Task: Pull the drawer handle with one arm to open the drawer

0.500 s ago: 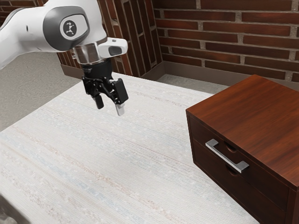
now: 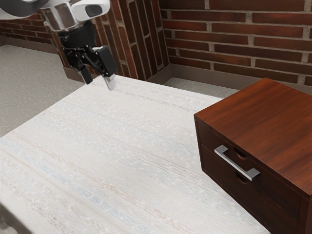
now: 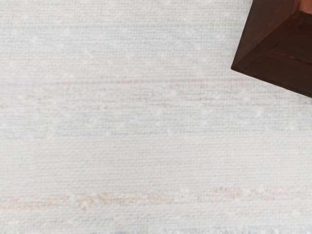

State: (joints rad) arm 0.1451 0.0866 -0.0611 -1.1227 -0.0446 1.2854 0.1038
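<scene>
Much bare table [image 2: 122,161] separates hand [image 2: 99,82] — fingers [image 2: 110,82] apart — from drawer handle [image 2: 237,163].

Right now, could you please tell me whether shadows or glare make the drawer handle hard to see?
Exterior view: even light, no glare; the silver handle contrasts with the dark cabinet; the gripper casts no clear shadow on the table. Wrist view: the table is flatly lit, the cabinet corner dark.
</scene>
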